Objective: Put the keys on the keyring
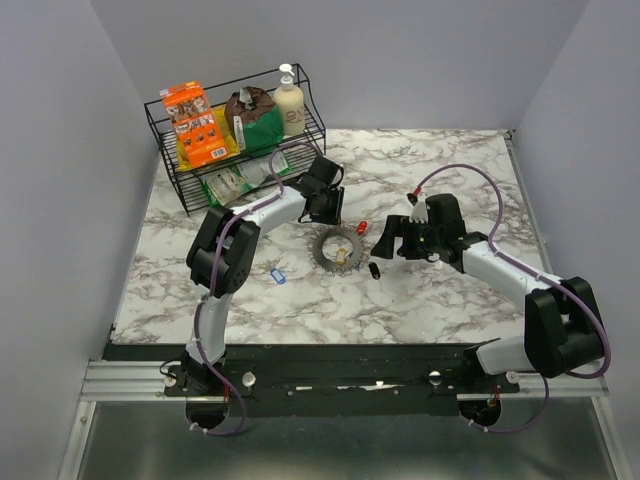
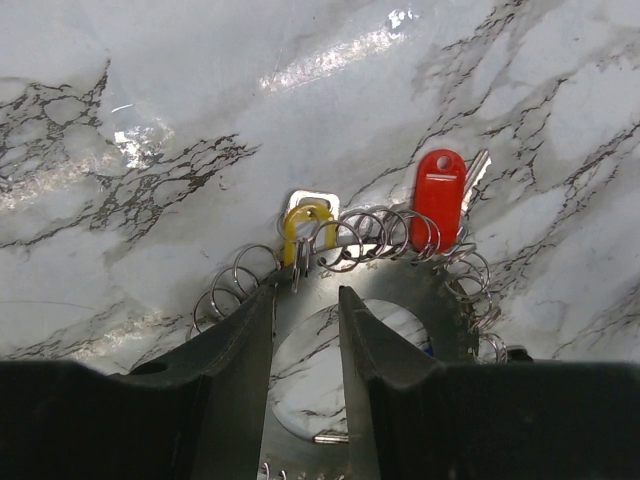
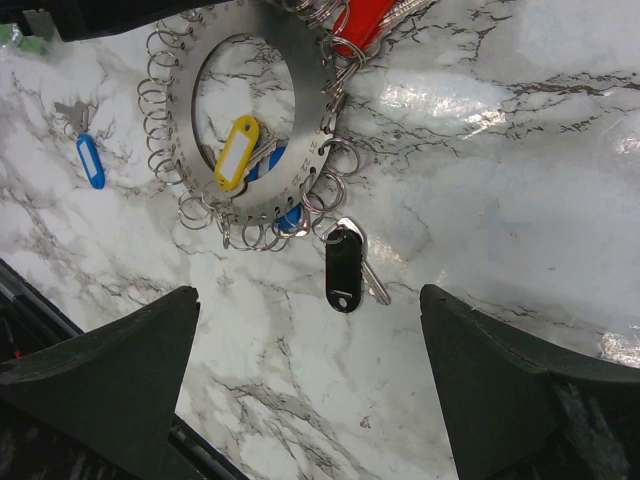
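Observation:
The keyring [image 1: 326,250] is a flat silver disc with a big hole and several small split rings round its rim [image 2: 420,290] [image 3: 185,130], lying mid-table. A red key [image 1: 362,227] [image 2: 440,195] lies at its far rim. A yellow key head [image 2: 305,225] sits just past my left fingertips. Another yellow key [image 3: 236,150] lies in the hole. A blue key [image 1: 278,274] [image 3: 90,160] lies loose to the left, and a black key [image 1: 373,269] [image 3: 342,262] to the near right. My left gripper [image 1: 325,208] [image 2: 305,300] hovers over the disc's rim, its jaws narrowly apart and empty. My right gripper [image 1: 385,240] [image 3: 308,300] stands wide open above the black key.
A black wire basket [image 1: 180,150] at the back left holds an orange box [image 1: 192,122], a brown and green bag [image 1: 255,118] and a bottle [image 1: 288,100]. Green packets [image 1: 230,185] lie on its lower shelf, close to my left forearm.

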